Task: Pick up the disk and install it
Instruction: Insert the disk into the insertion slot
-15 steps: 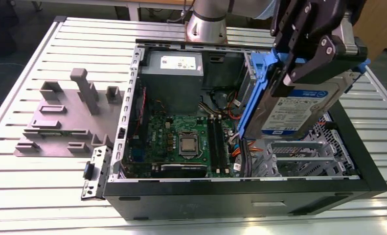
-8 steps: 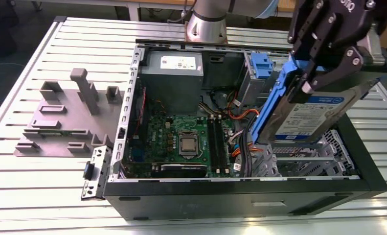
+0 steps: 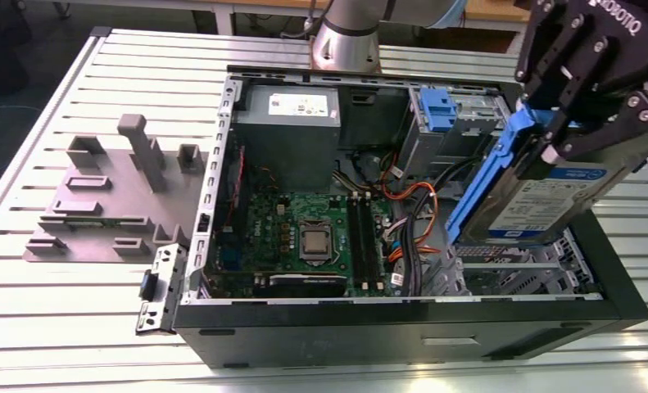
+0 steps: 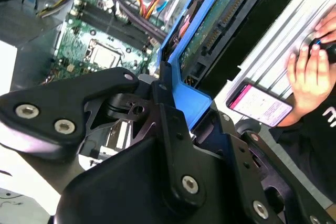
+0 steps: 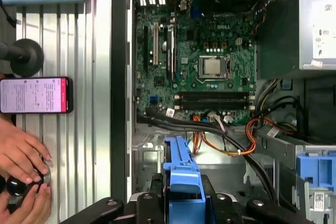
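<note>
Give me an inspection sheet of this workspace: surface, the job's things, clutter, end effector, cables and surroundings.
Surface: slatted metal table carrying an open computer case.
Job's things: the disk in its blue carrier, held tilted above the case at the exterior view's right, not seated in a bay.
Clutter: grey fixture block on the table beside the case; phone lying on the table.
Grippers: end effector shut on the disk's carrier.
Cables: orange and black cables loose inside the case, next to the motherboard.
Surroundings: person's hand on the table near the phone.
</note>
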Controlling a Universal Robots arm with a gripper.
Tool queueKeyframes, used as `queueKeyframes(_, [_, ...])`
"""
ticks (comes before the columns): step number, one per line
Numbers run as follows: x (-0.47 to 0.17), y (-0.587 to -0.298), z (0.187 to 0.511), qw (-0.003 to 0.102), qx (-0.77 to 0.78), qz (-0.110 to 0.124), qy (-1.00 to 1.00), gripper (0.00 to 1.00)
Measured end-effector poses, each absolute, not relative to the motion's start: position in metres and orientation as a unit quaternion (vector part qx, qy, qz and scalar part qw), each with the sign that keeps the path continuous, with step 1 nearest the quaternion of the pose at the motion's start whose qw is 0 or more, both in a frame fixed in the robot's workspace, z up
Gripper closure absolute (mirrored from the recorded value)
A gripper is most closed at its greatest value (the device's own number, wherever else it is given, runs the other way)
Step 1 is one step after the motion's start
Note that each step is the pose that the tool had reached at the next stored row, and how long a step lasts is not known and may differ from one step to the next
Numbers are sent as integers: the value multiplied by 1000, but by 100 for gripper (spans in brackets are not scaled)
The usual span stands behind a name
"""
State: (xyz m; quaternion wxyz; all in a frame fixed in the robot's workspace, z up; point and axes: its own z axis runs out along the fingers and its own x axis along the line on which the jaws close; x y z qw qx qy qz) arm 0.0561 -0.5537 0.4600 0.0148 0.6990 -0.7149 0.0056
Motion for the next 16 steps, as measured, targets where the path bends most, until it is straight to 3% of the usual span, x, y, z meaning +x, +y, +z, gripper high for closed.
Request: queueKeyframes(16, [76, -554, 445, 15, 699, 6, -715, 64])
